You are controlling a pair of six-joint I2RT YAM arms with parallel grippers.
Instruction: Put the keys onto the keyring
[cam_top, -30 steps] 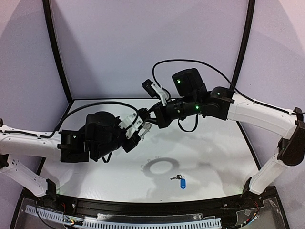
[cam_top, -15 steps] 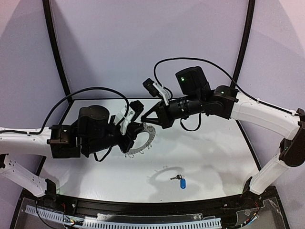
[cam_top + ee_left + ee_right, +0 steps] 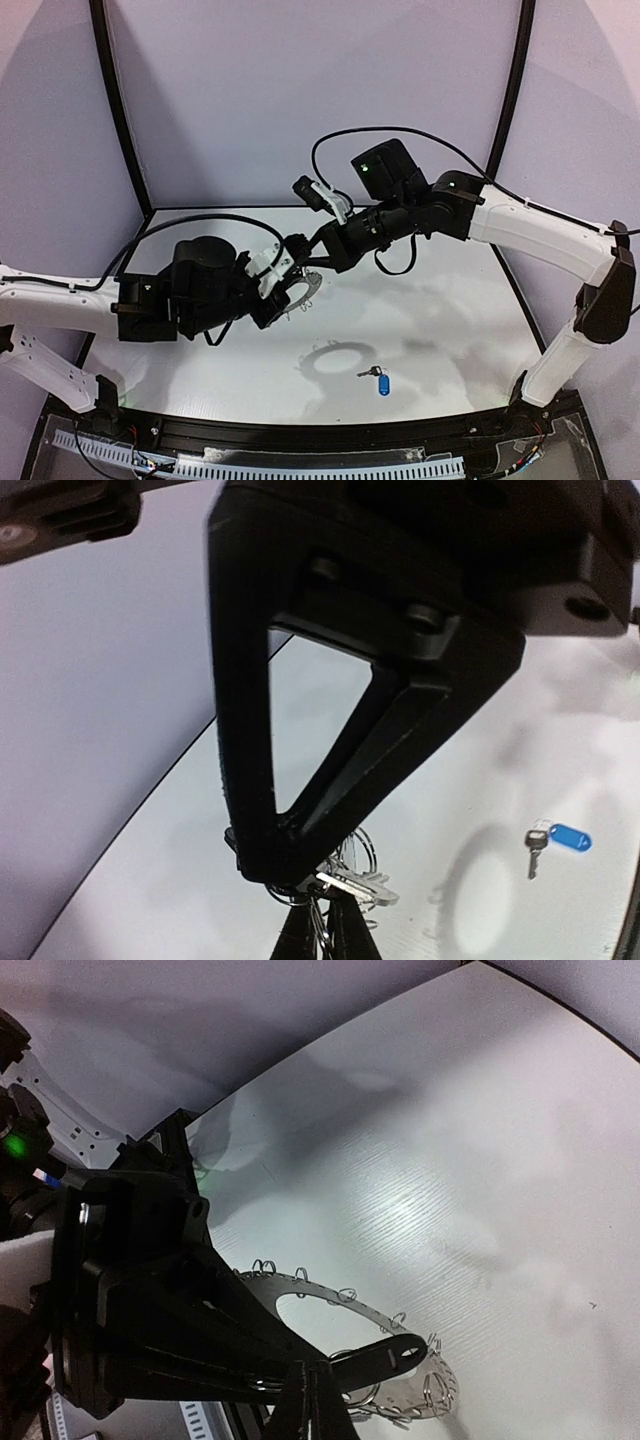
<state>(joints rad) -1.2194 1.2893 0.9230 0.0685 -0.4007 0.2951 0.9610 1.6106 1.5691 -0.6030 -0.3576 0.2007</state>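
Here, your left gripper (image 3: 283, 287) clamps the keyring (image 3: 308, 284) aloft, with the right gripper (image 3: 303, 262) pinched shut at its rim. The tagged key (image 3: 376, 377) lies on the table (image 3: 450, 300), probably light, stiff and slippery; grab its blue tag (image 3: 383, 384).

left claw (image 3: 289, 283) and right claw (image 3: 308, 262) crowding the raised keyring (image 3: 311, 286), blue-tagged key (image 3: 378, 378) lying well apart, seemingly open from above

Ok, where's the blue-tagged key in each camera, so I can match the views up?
Top external: the blue-tagged key lies on the table, lower centre, just right of a round shadow.
Left wrist: near the right edge, below mid-height, with the same shadow to its left.
Right wrist: not in view.
Shared landmark: that round shadow, in the top external and left wrist views.
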